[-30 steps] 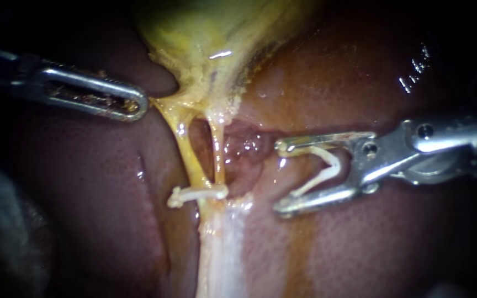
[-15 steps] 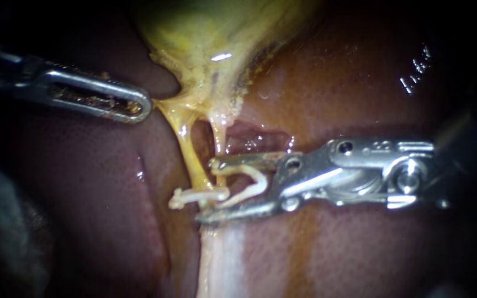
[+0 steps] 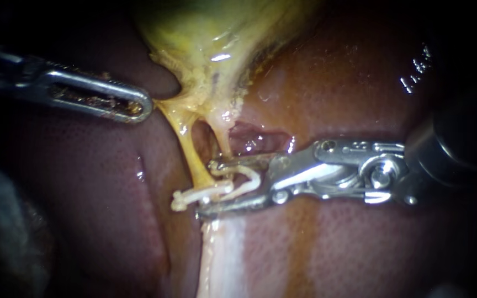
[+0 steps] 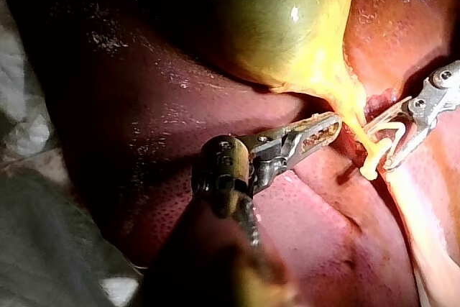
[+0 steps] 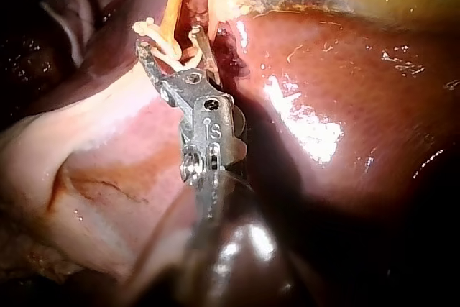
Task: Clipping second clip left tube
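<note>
Two yellow tubes run down from the gallbladder [image 3: 222, 33]: the left tube [image 3: 190, 157] and the right tube [image 3: 222, 135]. A white clip [image 3: 191, 196] lies shut across their lower end. My right instrument [image 3: 207, 187] holds a second white clip [image 3: 249, 179], still open, between its jaws. Those jaws straddle the right tube just above the shut clip, and their tips reach the left tube. The right wrist view shows the same jaws [image 5: 169, 44] around the tubes. My left instrument [image 3: 139, 106] is shut on yellow tissue at the gallbladder's neck and holds it toward the left, as seen from its own arm [image 4: 325, 129].
Dark red liver [image 3: 360, 83] surrounds the tubes on both sides. A pale band of tissue [image 3: 222, 254] runs down from the shut clip. White gauze [image 4: 21, 127] lies beside the liver, behind my left instrument.
My right instrument has travelled left from over the liver to the tubes, carrying the open clip, and its jaws stand closer together. My left instrument has held still.
</note>
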{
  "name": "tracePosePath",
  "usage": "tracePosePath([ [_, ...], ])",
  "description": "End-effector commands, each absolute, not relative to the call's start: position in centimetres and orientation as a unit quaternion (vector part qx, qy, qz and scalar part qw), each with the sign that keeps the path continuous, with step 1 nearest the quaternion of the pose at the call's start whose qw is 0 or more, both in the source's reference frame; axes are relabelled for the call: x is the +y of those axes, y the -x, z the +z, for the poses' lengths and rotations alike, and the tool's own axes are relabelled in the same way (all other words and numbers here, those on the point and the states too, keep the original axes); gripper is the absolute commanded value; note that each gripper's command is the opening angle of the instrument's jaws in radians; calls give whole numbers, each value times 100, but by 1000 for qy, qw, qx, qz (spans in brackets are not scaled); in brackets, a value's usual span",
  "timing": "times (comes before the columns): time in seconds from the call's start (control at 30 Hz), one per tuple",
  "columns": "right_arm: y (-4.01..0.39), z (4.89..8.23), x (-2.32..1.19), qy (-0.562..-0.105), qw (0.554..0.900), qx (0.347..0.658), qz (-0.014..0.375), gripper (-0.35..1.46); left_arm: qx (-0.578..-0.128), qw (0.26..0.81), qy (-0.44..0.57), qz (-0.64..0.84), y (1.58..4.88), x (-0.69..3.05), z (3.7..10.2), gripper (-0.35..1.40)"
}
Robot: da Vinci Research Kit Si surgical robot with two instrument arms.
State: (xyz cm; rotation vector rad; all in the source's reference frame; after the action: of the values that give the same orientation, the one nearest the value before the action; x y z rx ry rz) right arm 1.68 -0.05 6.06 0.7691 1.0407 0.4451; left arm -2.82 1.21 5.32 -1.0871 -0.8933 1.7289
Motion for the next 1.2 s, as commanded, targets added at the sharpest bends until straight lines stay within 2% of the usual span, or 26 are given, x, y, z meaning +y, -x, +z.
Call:
tracePosePath([
  [0.03,-172,606,-5,-357,770,487,206,49,-360,441,438,696,282,121,532,-35],
  [0.4,-211,593,-14,-399,731,517,198,48,-359,441,438,696,283,121,531,-35],
  [0.8,-209,542,-8,-415,701,543,203,48,-360,441,438,696,282,121,531,-35],
  [1.0,-211,535,-12,-417,700,543,202,45,-360,441,438,696,282,121,531,-35],
  [1.2,-205,536,-12,-424,698,538,209,27,-359,441,438,696,282,121,532,-35],
])
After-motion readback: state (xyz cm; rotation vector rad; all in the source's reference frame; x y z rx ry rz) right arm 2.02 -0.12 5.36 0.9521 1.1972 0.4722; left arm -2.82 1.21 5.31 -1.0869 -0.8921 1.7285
